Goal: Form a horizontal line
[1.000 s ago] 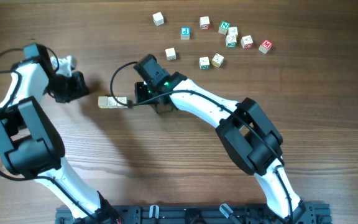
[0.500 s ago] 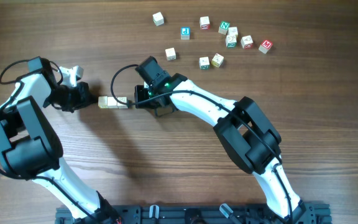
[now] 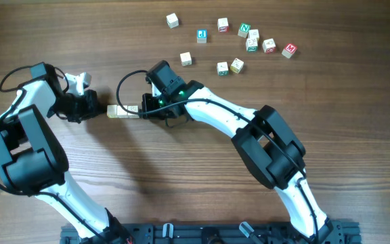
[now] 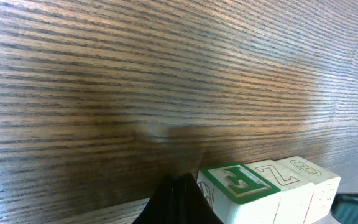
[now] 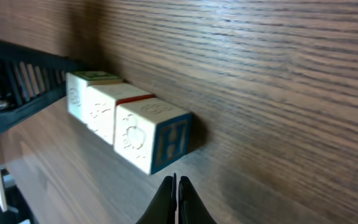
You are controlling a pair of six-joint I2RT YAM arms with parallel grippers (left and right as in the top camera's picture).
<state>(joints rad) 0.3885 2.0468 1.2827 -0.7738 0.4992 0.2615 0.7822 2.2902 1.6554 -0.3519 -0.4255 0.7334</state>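
Note:
The horizontal line (image 3: pixel 123 111) is a short row of three pale cubes touching side to side, left of the table's middle. It also shows in the left wrist view (image 4: pixel 272 190) and in the right wrist view (image 5: pixel 126 124). My left gripper (image 3: pixel 100 107) is shut and empty, its tip (image 4: pixel 180 202) right at the row's left end. My right gripper (image 3: pixel 145 108) is shut and empty, its tip (image 5: pixel 176 199) just off the row's right end cube. Whether either tip touches the row I cannot tell.
Several loose cubes with coloured letters lie scattered at the back right, among them a blue-lettered one (image 3: pixel 201 35), a plain one (image 3: pixel 172 20), one (image 3: pixel 185 59) nearer the row and a red one (image 3: pixel 289 50).
My left gripper has moved right, up to the row's left end. My right gripper has shifted slightly left toward the row's right end. The row has stayed in place.

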